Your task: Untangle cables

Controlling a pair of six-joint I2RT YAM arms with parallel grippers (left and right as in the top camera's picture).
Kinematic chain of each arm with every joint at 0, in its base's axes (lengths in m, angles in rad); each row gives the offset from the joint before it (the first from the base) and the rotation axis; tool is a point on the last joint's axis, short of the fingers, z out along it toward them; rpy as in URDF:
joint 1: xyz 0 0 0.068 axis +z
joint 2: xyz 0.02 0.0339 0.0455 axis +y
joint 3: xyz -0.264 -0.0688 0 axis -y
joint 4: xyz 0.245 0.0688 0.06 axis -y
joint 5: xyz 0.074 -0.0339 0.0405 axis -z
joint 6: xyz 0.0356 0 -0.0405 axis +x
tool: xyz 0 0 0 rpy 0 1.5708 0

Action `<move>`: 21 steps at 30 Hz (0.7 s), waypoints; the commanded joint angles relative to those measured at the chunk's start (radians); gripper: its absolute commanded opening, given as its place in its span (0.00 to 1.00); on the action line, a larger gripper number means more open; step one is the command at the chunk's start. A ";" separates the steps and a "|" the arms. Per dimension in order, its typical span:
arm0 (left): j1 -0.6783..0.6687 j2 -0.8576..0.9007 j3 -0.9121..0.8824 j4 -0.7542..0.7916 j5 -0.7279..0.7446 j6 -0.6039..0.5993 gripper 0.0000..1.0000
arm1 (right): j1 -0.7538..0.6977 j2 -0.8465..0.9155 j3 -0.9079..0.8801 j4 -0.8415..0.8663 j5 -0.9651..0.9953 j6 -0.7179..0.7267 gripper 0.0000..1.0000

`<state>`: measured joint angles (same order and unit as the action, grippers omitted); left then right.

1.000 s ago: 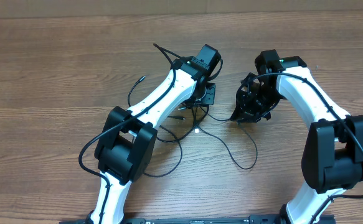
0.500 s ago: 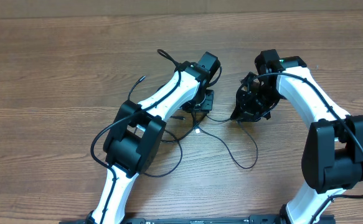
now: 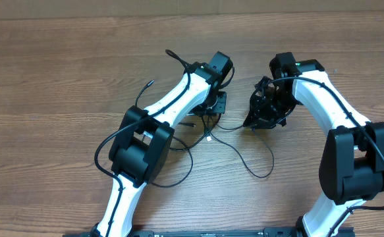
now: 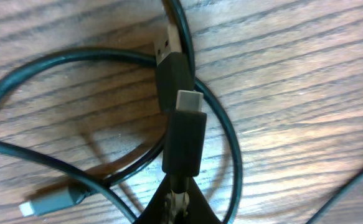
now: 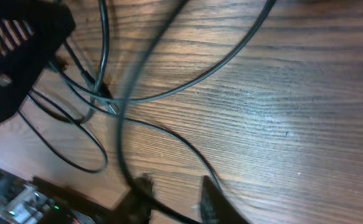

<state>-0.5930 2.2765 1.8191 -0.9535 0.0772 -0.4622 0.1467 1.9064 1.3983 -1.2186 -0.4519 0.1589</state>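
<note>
Several thin black cables [image 3: 244, 161] lie tangled in loops on the wooden table between my arms. My left gripper [image 3: 214, 106] is down on the tangle. In the left wrist view it [image 4: 179, 202] is shut on a cable just behind a black plug with a silver tip [image 4: 184, 134]. That plug lies over a second plug [image 4: 169, 59], and a grey-tipped plug [image 4: 47, 204] lies at lower left. My right gripper [image 3: 259, 118] is low over the table at the tangle's right side. Its fingers [image 5: 178, 196] stand apart, with a cable [image 5: 122, 134] running between them.
One loose cable end [image 3: 149, 84] points away to the back right. Another loop [image 3: 178, 174] lies by my left arm's elbow. The left arm's own thicker cord [image 3: 172, 56] arches above its wrist. The table's far edge [image 3: 192, 14] runs along the top.
My left arm has shifted: its elbow swung forward and right, and the gripper moved slightly down onto the tangle. The right arm has not moved.
</note>
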 commanded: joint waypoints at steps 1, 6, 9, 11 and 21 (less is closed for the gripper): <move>0.006 0.012 0.067 -0.031 0.001 0.006 0.04 | 0.004 -0.025 -0.004 0.004 0.003 0.005 0.44; 0.017 0.012 0.179 -0.145 -0.008 0.028 0.04 | 0.003 -0.025 -0.004 0.007 0.003 0.005 1.00; 0.039 0.012 0.293 -0.245 -0.007 0.052 0.04 | 0.003 -0.025 -0.004 0.023 0.010 0.005 1.00; 0.056 0.012 0.366 -0.301 -0.006 0.060 0.04 | 0.003 -0.025 -0.004 0.043 0.016 0.005 1.00; 0.152 0.012 0.821 -0.532 0.042 0.111 0.04 | 0.003 -0.025 -0.004 0.192 0.138 0.004 1.00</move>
<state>-0.4736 2.2894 2.4981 -1.4612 0.0795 -0.3813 0.1463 1.9064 1.3983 -1.0718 -0.3553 0.1619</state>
